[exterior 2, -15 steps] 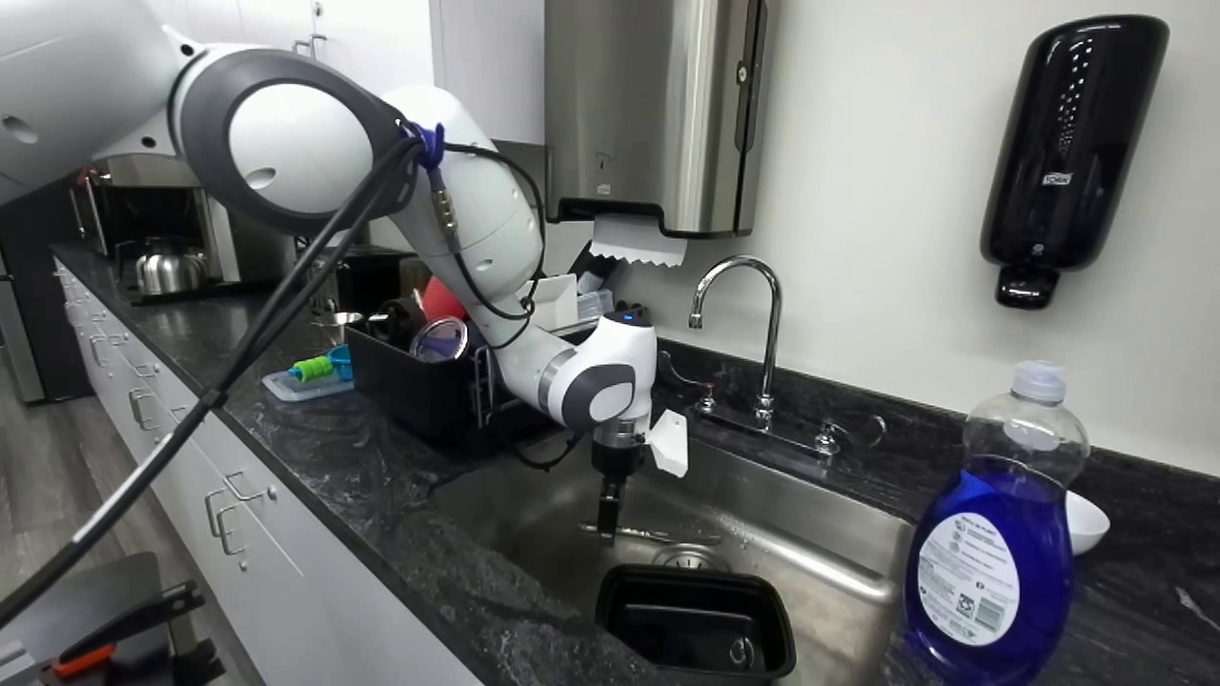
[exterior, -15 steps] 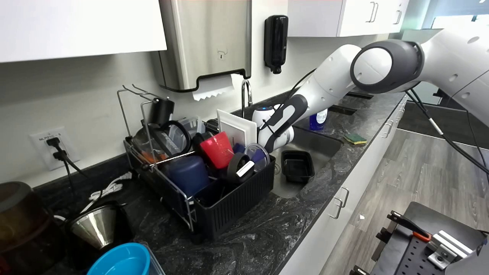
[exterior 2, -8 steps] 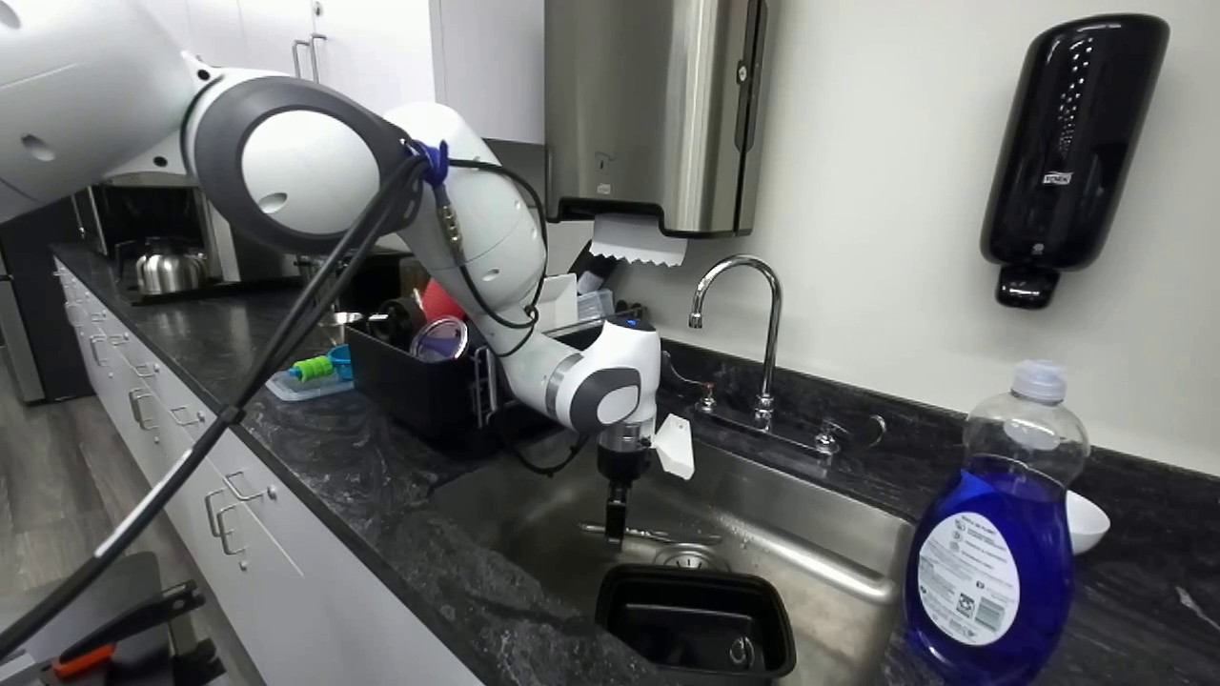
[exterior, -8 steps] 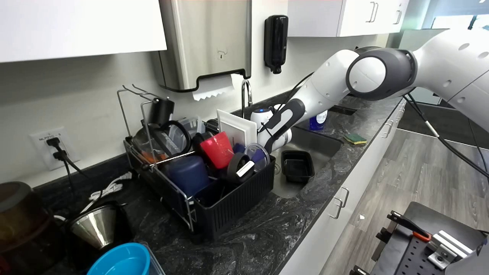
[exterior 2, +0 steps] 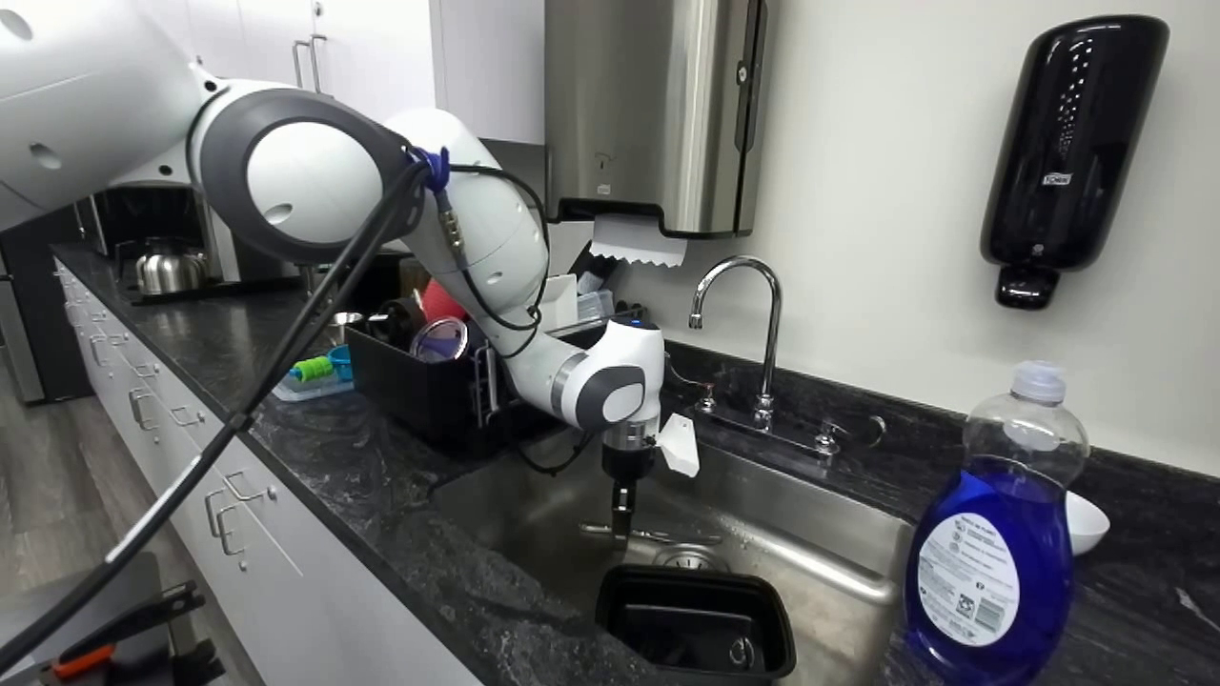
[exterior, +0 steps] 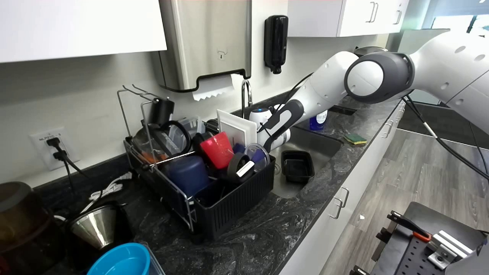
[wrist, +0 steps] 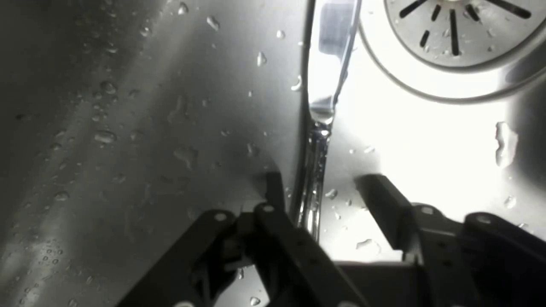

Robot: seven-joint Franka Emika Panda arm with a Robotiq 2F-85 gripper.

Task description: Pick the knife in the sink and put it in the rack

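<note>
The shiny metal knife lies flat on the floor of the sink, its narrower part running down between my fingers in the wrist view. My gripper stands partly open around it, one finger on each side with bare steel showing between knife and fingers. An exterior view shows the gripper pointing down at the knife; from the opposite end of the counter, rack and arm hide both. Beside the sink is the black rack, crowded with dishes; white boards stand at its sink side.
A black plastic tub sits in the sink close to the gripper, near the drain. The faucet rises behind. A blue soap bottle and a sponge are on the counter.
The arm's elbow has sunk a little. In an exterior view the gripper has shifted slightly to the right over the knife, which has not moved.
</note>
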